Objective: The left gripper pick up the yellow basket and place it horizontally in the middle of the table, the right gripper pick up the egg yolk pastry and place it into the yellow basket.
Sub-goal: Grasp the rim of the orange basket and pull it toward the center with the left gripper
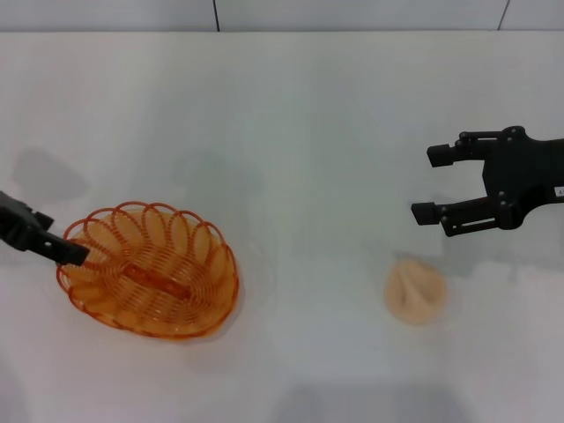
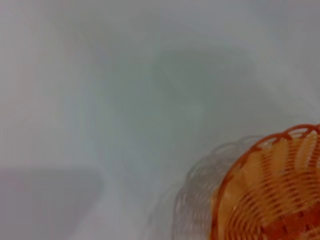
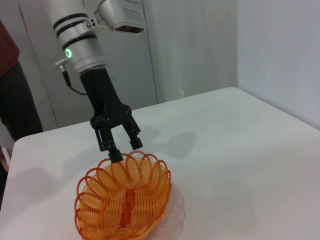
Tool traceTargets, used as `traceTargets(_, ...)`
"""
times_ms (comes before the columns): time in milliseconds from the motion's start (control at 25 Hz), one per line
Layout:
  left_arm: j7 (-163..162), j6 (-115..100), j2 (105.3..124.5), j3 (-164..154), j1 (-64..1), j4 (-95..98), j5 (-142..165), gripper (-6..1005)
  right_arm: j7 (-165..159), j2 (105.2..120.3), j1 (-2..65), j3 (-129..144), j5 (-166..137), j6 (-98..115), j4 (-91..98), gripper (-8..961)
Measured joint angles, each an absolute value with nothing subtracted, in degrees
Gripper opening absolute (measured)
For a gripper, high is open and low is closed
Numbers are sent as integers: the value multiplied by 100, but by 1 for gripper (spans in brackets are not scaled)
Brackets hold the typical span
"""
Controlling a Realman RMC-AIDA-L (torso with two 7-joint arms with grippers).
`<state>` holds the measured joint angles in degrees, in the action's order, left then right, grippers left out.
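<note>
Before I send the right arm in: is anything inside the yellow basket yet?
Nothing is inside the yellow basket but its own woven base. The egg yolk pastry lies on the table. The left end effector sits at the rim, covering a few loops.

Orange-yellow basket [image 1: 150,269] (spiral weave), pale beige pastry [image 1: 416,292], white table [image 1: 300,132].

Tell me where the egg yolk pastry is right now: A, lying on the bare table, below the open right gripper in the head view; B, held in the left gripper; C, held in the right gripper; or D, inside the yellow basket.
A: the egg yolk pastry lies alone on the table, under the open, empty right gripper, while the left gripper is at the yellow basket's rim.
</note>
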<state>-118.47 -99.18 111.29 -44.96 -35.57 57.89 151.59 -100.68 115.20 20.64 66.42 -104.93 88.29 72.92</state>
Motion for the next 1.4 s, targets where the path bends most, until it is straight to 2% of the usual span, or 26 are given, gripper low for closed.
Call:
traceTargets(600, -11826, -9506, 11291, -4603, -3731, 5230, 15411, 872, -10066, 11523, 2059, 6658, -10494, 8865, 7286, 846)
traceTargets(840, -11952, -9543, 11293, -4629, -3783, 5229, 15532, 871, -10066, 11522, 2035, 6648, -10494, 8882, 7286, 846)
traceTargets(1040, -12005, -9520, 11290, -4639, -3841, 5230, 15561, 689, -10057, 11523, 2025, 6643, -10494, 8886, 7284, 846)
traceTargets(1160, -12006, -9500, 11299, -4640, -3868, 5231, 15565, 480, -10056, 11522, 2023, 6637, -10494, 8892, 7282, 846)
traceTargets(1400, -11991, -9474, 11320, -4650, -3884, 5229, 15566, 481, -10048, 11523, 2021, 6628, -10494, 8895, 7278, 846)
